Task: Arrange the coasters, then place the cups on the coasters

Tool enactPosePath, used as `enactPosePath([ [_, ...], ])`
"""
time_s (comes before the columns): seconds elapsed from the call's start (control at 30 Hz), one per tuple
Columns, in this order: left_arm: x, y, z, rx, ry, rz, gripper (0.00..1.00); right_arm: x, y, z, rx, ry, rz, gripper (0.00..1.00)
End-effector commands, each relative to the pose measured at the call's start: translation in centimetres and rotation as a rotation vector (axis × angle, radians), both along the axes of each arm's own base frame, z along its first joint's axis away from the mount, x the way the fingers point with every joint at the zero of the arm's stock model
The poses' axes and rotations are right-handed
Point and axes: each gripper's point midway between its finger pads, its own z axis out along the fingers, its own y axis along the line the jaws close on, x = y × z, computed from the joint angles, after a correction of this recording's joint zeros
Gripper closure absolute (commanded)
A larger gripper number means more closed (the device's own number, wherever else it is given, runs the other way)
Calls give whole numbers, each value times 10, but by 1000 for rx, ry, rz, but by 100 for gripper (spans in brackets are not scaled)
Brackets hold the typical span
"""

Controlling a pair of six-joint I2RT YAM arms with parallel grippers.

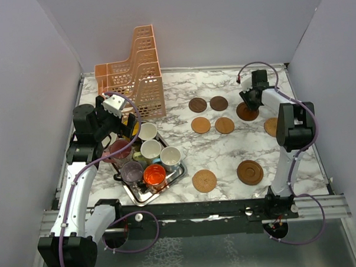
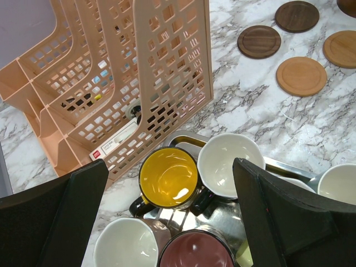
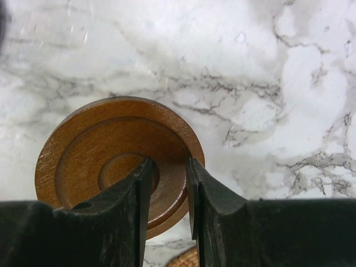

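— Biggest things first. What is around the silver tray (image 1: 171,182)?

— Behind it stands a peach lattice file rack (image 1: 134,76). Both sit on a marble-patterned table (image 1: 220,152). The cups (image 1: 150,149) are all packed in the tray, touching one another.

— How will they handle?

— They look stiff and glazed, so probably slick and quick to chip. With the neighbours so tight, I'd take a cup by its wall, one finger inside and one outside, away from the handle.

— And the left gripper (image 2: 171,165)?

— It is spread wide and holds nothing. It hovers over the yellow cup (image 2: 167,181) at the tray's back edge.

— The coasters (image 1: 201,125)?

— Eight wooden discs lie flat to the right of the tray, and none has a cup on it. I'd judge them light and rigid but thin, with little edge to pinch, and liable to skate on the smooth top. A raised rim gives the best purchase.

— And the right gripper (image 3: 169,167)?

— It is over the reddish-brown coaster (image 3: 105,139), well right of the tray and toward the back. Its fingers (image 3: 128,194) are nearly together, with wood showing in the slit. Whether they pinch the rim or merely press down, I cannot tell.
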Motion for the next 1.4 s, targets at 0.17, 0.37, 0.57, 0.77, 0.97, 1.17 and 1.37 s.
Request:
enactPosePath([
  [0.17, -2, -3, 3, -2, -13, -24, 1, 27, 2, -13, 36, -13, -57, 68],
  [0.37, -2, -4, 5, -3, -16, -27, 1, 34, 2, -19, 46, -24, -74, 69],
  [0.57, -2, -4, 2, -3, -12, -28, 1, 39, 4, -21, 59, -23, -78, 68],
  [0.77, -3, -4, 6, -1, -14, -26, 1, 43, 5, -16, 69, -29, -83, 68],
  [0.97, -4, -6, 6, -10, -12, -37, 1, 49, 8, -14, 84, -37, -78, 68],
  [1.17, -7, -4, 3, -2, -15, -30, 1, 50, 9, -21, 93, -29, -82, 68],
  [1.37, -7, -4, 3, 1, -17, -29, 1, 54, 11, -23, 99, -21, -85, 68],
])
